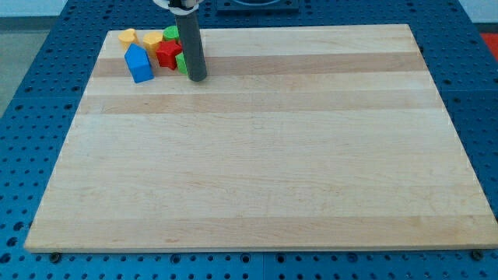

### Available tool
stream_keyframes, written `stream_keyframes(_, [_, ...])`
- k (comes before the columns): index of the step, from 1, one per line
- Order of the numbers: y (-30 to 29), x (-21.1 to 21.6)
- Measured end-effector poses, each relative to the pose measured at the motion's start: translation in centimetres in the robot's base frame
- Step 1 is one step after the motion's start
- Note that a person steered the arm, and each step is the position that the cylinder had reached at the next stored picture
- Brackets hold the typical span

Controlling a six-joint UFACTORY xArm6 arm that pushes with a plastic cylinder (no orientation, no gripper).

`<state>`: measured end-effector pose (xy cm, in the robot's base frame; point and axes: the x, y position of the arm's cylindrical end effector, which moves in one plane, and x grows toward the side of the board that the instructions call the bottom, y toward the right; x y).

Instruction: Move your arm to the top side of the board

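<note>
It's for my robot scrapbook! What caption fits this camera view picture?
My tip touches a cluster with a blue block at the wooden board's top left.

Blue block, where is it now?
The blue block sits near the board's top-left corner in the camera view, left of the red block, below the yellow blocks; my tip is to its right.

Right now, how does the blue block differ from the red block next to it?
The blue block shows whole, nearest the view's bottom of the cluster; the red block is partly hidden by my rod, whose tip ends at the view's right of both. The blue block looks house-shaped; the red block's shape is unclear. Both sit in the board's top-left corner.
</note>
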<state>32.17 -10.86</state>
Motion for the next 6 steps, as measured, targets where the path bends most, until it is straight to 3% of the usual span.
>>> stream_keyframes(1, [0.1,0.0])
stream_keyframes(3, [7.8,-0.5])
stream_keyframes(5, [9.5,-7.8])
stream_keyframes(6, [7.0,-11.3])
